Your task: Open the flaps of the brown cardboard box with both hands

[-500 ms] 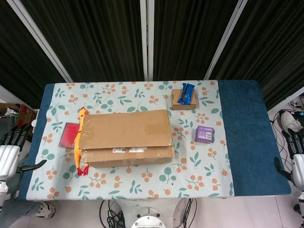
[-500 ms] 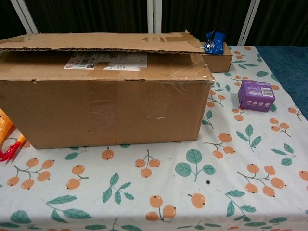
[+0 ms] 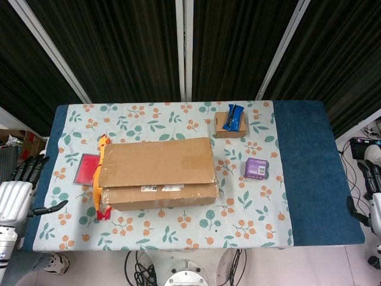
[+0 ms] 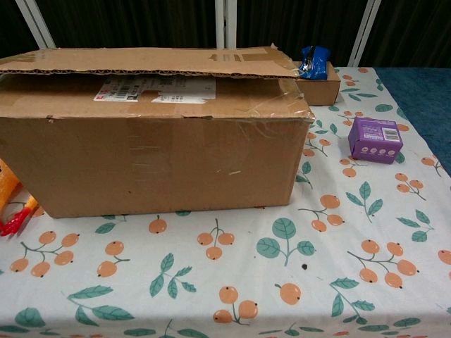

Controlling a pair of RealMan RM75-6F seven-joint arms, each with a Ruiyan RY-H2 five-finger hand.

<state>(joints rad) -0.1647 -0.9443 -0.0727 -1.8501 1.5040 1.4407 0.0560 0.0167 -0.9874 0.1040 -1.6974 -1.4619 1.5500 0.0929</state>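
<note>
Since the earlier frame, my left hand [image 3: 16,199] has edged inward toward the tabletop [image 3: 309,173], and my right hand [image 3: 372,199] has shifted slightly at the far right margin; the box has not moved. Both hands are released, fingers apart, holding nothing, and both are well apart from the work.

Brown cardboard box [image 3: 158,173] sits left of centre on the patterned cloth, long side facing me. From the chest view, its rear top flap [image 4: 148,60] lies over the front flap [image 4: 151,95] with a narrow gap between them; loose tape film shows at the box's right corner.

Assessment: the reach is the step in hand. I judge it best to bring each hand to one end of the upper flap, catch its front edge from below, and lift evenly. A yellow toy [image 3: 100,179] lies against the box's left end and could snag my left hand. A small open box [image 3: 231,125] and purple carton [image 3: 256,168] stand near the right approach.
</note>
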